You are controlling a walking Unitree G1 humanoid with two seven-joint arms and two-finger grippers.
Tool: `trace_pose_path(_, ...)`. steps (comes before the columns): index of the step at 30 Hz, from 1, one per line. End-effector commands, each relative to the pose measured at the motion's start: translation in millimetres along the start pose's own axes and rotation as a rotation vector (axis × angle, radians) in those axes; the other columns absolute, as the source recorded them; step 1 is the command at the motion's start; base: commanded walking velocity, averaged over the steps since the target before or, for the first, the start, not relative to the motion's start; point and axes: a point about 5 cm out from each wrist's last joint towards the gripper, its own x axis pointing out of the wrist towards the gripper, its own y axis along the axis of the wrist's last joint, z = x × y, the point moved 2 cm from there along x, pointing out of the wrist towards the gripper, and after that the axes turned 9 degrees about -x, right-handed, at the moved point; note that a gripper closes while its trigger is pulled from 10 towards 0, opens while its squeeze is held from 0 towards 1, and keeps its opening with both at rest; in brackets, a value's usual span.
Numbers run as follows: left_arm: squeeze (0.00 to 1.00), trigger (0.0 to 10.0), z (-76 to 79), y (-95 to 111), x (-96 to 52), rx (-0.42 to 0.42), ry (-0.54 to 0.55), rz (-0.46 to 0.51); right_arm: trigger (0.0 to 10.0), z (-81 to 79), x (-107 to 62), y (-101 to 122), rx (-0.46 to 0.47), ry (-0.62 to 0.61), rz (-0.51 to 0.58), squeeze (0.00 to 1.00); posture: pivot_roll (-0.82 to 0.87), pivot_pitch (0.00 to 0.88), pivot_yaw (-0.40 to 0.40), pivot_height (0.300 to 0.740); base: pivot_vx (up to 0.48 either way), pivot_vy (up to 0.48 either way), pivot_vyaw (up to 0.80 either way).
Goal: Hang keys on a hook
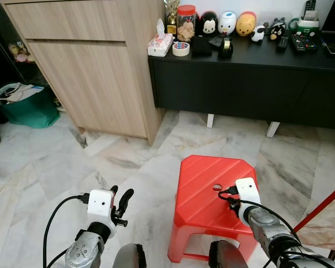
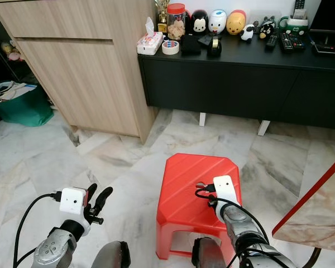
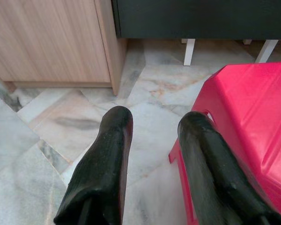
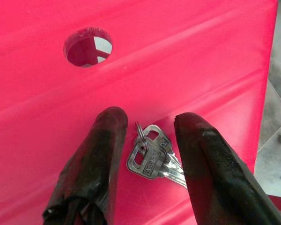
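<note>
A bunch of silver keys [image 4: 152,157] on a ring lies flat on the top of a red plastic stool [image 1: 206,178], a short way from the round hole [image 4: 88,47] in the seat. My right gripper [image 4: 151,123] is open just above the seat, one black finger on each side of the keys, not gripping them. In the eye views the right wrist [image 1: 247,192] hangs over the stool's near right part. My left gripper [image 3: 157,119] is open and holds nothing, low over the marble floor to the left of the stool [image 3: 253,117].
A tall wooden cabinet [image 1: 95,72] stands at the far left, with a green bag [image 1: 25,106] beside it. A black sideboard [image 1: 251,78] with toys, tape and remotes runs along the back. A marble tabletop corner with a red rim [image 2: 318,212] juts in at the near right.
</note>
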Motion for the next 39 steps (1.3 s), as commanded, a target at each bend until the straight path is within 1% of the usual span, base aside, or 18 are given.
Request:
trace_pose_path(1, 0.00, 10.0, -2.8, 2, -2.8, 0.013, 0.006, -0.003, 10.0, -3.1, 0.0, -4, 0.007, 0.013, -0.015, 0.00, 0.08, 0.099, 0.056, 0.617, 0.000, 0.000, 0.00)
trace_pose_path(4, 0.00, 10.0, -2.8, 2, -2.6, 0.015, 0.005, -0.003, 9.9, -2.8, -0.1, -4, 0.021, 0.008, -0.012, 0.00, 0.08, 0.102, 0.058, 0.617, 0.000, 0.000, 0.00)
trace_pose_path(5, 0.00, 10.0, -2.9, 3, -2.6, 0.016, 0.005, -0.003, 8.2, -2.1, -0.2, -5, 0.024, 0.005, -0.012, 0.00, 0.08, 0.102, 0.058, 0.617, 0.000, 0.000, 0.00)
trace_pose_path(6, 0.00, 10.0, -2.9, 3, -2.5, 0.016, 0.006, -0.004, 5.3, -2.1, -0.2, -5, 0.024, 0.005, -0.012, 0.00, 0.08, 0.102, 0.060, 0.617, 0.000, 0.000, 0.00)
trace_pose_path(7, 0.00, 10.0, -2.9, 3, -2.5, 0.017, 0.005, -0.004, 4.7, -2.1, -0.2, -5, 0.024, 0.005, -0.012, 0.00, 0.08, 0.102, 0.060, 0.617, 0.000, 0.000, 0.00)
trace_pose_path(8, 0.00, 10.0, -2.9, 3, -2.6, 0.017, 0.005, -0.005, 3.2, -2.4, -0.1, -4, 0.025, 0.007, -0.010, 0.00, 0.08, 0.104, 0.060, 0.617, 0.000, 0.000, 0.00)
trace_pose_path(9, 0.00, 10.0, -3.0, 3, -2.6, 0.017, 0.005, -0.005, 2.6, -2.5, -0.1, -4, 0.025, 0.007, -0.010, 0.00, 0.08, 0.104, 0.060, 0.617, 0.000, 0.000, 0.00)
trace_pose_path(11, 0.00, 10.0, -3.0, 3, -2.8, 0.018, 0.005, -0.006, 2.4, -2.6, -0.1, -4, 0.024, 0.008, -0.010, 0.00, 0.08, 0.104, 0.061, 0.617, 0.000, 0.000, 0.00)
trace_pose_path(12, 0.00, 10.0, -3.0, 3, -2.9, 0.019, 0.005, -0.008, 1.1, -2.6, -0.1, -4, 0.025, 0.008, -0.010, 0.00, 0.08, 0.105, 0.061, 0.617, 0.000, 0.000, 0.00)
trace_pose_path(15, 0.00, 10.0, -2.9, 3, -3.0, 0.020, 0.004, -0.010, 1.1, -2.2, -0.1, -4, 0.026, 0.004, -0.011, 0.00, 0.08, 0.106, 0.062, 0.617, 0.000, 0.000, 0.00)
trace_pose_path(18, 0.00, 10.0, -3.0, 3, -3.2, 0.021, 0.003, -0.013, 0.8, -1.7, -0.1, -4, 0.028, -0.001, -0.011, 0.00, 0.08, 0.107, 0.063, 0.617, 0.000, 0.000, 0.00)
trace_pose_path(25, 0.00, 10.0, -3.4, 2, -3.1, 0.023, 0.002, -0.019, 1.0, -1.4, -0.2, -4, 0.029, 0.000, -0.013, 0.00, 0.08, 0.108, 0.064, 0.617, 0.000, 0.000, 0.00)
trace_pose_path(30, 0.00, 10.0, -3.8, 1, -2.5, 0.025, 0.003, -0.024, 0.9, -1.6, -0.1, -4, 0.030, -0.002, -0.012, 0.00, 0.08, 0.105, 0.066, 0.617, 0.000, 0.000, 0.00)
trace_pose_path(32, 0.00, 10.0, -3.9, 1, -2.2, 0.026, 0.003, -0.026, 0.7, -1.3, -0.1, -4, 0.032, -0.007, -0.010, 0.00, 0.08, 0.105, 0.067, 0.617, 0.000, 0.000, 0.00)
trace_pose_path(34, 0.00, 10.0, -3.9, 1, -1.4, 0.027, 0.003, -0.027, 0.0, 0.0, -0.1, -1, 0.037, -0.021, 0.005, 0.00, 0.08, 0.102, 0.067, 0.617, 0.000, 0.000, 0.00)
trace_pose_path(39, 0.00, 10.0, -4.3, 0, 0.7, 0.029, 0.005, -0.030, 0.0, 2.5, 0.1, 7, 0.054, -0.041, 0.050, 0.00, 0.08, 0.095, 0.066, 0.617, 0.000, 0.000, 0.00)
